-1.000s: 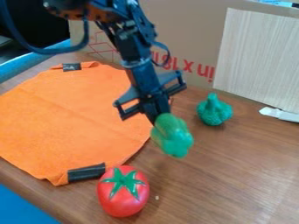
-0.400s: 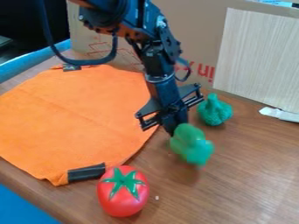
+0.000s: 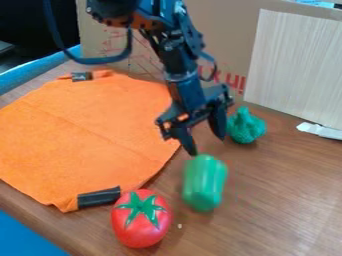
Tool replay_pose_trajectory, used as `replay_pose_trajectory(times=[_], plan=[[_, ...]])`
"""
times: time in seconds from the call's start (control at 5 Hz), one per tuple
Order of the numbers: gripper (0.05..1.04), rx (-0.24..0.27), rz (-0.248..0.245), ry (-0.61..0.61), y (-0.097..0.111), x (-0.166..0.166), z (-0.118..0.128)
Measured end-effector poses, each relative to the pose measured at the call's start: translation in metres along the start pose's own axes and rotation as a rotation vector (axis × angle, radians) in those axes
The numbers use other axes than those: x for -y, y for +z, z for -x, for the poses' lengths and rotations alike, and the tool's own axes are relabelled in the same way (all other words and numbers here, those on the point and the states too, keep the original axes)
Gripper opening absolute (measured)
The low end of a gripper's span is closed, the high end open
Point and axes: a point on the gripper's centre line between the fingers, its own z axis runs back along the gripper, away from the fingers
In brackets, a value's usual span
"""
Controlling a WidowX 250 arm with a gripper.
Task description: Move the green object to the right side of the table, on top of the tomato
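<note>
The black gripper (image 3: 207,144) hangs over the middle of the table, its two fingers spread wide with nothing between them. Just below its fingertips is the green pepper-like object (image 3: 205,183), somewhat blurred; whether it rests fully on the table I cannot tell. The red tomato (image 3: 141,218) with its green star-shaped top sits to the lower left of the green object, apart from it.
An orange cloth (image 3: 87,135) with black tabs covers the left of the table. A green broccoli-like toy (image 3: 246,125) stands right beside the gripper. Cardboard (image 3: 220,30) and a pale wood panel (image 3: 297,65) stand behind, with a white item (image 3: 320,131) near the panel's foot.
The gripper moved right with the green object, then opened and let it go. The green object has turned and dropped lower in the view. The tomato has not moved.
</note>
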Motion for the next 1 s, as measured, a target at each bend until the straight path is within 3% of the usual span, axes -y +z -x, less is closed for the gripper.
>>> replay_pose_trajectory(times=[0.2, 0.4, 0.6, 0.8, 1.0], plan=[[1.005, -0.026, 0.029, -0.023, 0.028, 0.003, -0.008], [1.001, -0.068, -0.041, -0.087, 0.064, -0.003, -0.026], [1.0, -0.126, -0.228, -0.231, 0.074, -0.028, -0.04], [1.0, -0.119, -0.305, -0.339, 0.082, -0.054, -0.057], [1.0, -0.099, -0.281, -0.424, 0.124, -0.084, -0.073]])
